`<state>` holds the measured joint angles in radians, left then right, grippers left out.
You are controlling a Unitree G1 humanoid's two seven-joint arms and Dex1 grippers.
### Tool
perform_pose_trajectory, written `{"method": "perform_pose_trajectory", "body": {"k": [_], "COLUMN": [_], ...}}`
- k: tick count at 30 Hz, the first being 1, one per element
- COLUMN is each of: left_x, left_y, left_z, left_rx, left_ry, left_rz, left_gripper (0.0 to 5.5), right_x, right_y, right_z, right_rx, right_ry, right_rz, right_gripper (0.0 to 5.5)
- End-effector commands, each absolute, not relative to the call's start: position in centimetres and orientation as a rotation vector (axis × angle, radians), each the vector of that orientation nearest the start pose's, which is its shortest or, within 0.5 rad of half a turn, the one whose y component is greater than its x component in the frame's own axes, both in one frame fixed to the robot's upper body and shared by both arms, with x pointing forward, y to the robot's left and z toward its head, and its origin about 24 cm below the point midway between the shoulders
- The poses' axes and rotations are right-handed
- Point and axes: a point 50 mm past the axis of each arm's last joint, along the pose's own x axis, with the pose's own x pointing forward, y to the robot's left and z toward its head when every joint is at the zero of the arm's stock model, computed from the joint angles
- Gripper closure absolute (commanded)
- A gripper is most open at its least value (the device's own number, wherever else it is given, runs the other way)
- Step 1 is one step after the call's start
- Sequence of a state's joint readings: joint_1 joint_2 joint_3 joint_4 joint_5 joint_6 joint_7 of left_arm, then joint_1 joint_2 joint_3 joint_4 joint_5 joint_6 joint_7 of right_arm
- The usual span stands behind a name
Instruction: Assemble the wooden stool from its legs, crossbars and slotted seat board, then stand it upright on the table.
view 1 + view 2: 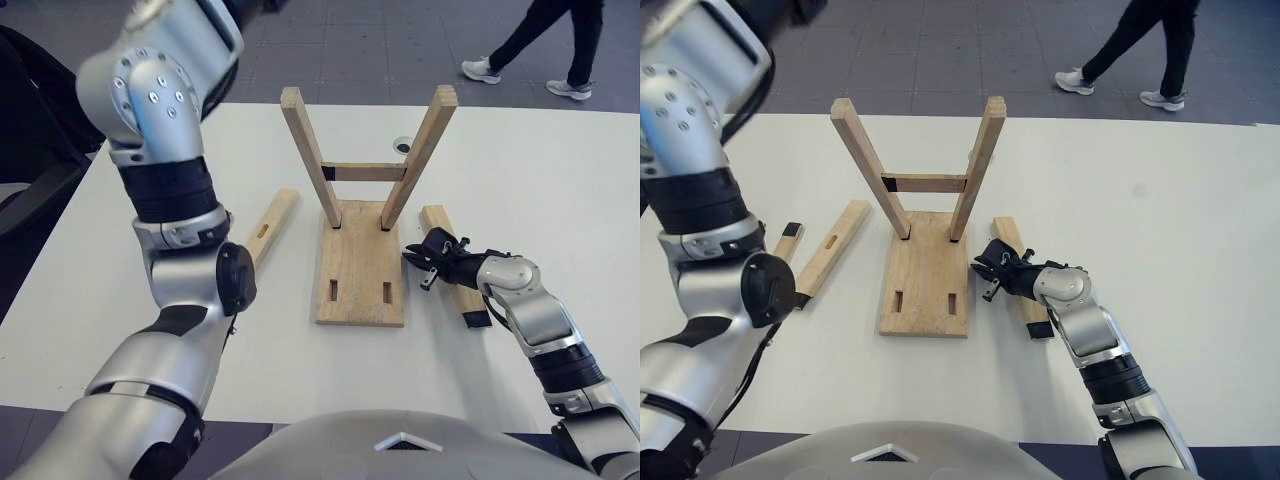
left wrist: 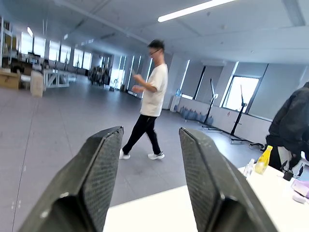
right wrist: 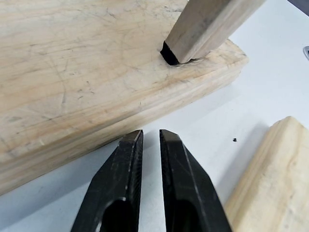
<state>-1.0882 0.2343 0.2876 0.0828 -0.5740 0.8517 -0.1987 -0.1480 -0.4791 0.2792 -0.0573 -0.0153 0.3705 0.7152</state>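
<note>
Right end effector (image 3: 150,135), nearly closed, hovers low beside the seat board (image 3: 72,72).

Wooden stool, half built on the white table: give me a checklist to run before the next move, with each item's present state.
1. Two upright wooden legs seated in the far slots of the pale wooden seat board, joined by the crossbar: ok.
2. Two near slots empty and uncovered: ok.
3. Loose slotted leg on the robot's left lying free on the table: ok.
4. Right gripper holding a part: not ok. Its fingers are nearly together on nothing, between the board and the right loose leg.
5. Left gripper open, raised off the table: ok.
6. Second crossbar located: cannot tell.
</note>
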Motion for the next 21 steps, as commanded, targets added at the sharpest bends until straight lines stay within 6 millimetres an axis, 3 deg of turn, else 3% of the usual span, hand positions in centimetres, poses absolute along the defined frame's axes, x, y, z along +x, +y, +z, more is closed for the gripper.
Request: {"method": "perform_pose_trajectory", "body": {"k": [1,6,8,10,15,18,21], "left_x": [35.7,35.3,34.9,35.3,36.0,34.9,33.3], "left_y": [13.5,12.4,12.3,12.8,13.5,14.0,15.1], "left_z": [27.5,17.6,14.9,15.7,22.6,27.6,29.7], "left_rx": [-0.309,-0.316,-0.296,-0.292,-0.174,-0.195,-0.21], "left_ry": [-0.078,0.273,0.359,0.315,0.033,-0.217,-0.361], "left_rz": [-0.537,-0.532,-0.515,-0.5,-0.507,-0.507,-0.496], "left_gripper": [3.34,3.34,3.34,3.34,3.34,3.34,3.34], "right_x": [25.4,25.2,25.2,25.3,25.3,25.4,25.7], "right_y": [-14.9,-14.9,-14.8,-14.9,-15.1,-15.4,-15.8], "right_z": [4.2,4.0,4.0,4.1,3.9,4.0,4.4], "right_rx": [-0.466,-0.466,-0.465,-0.465,-0.467,-0.469,-0.472], "right_ry": [0.405,0.407,0.406,0.406,0.413,0.414,0.403], "right_rz": [0.897,0.898,0.9,0.896,0.89,0.882,0.864], "right_gripper": [4.89,4.89,4.89,4.89,4.89,4.89,4.89]}}
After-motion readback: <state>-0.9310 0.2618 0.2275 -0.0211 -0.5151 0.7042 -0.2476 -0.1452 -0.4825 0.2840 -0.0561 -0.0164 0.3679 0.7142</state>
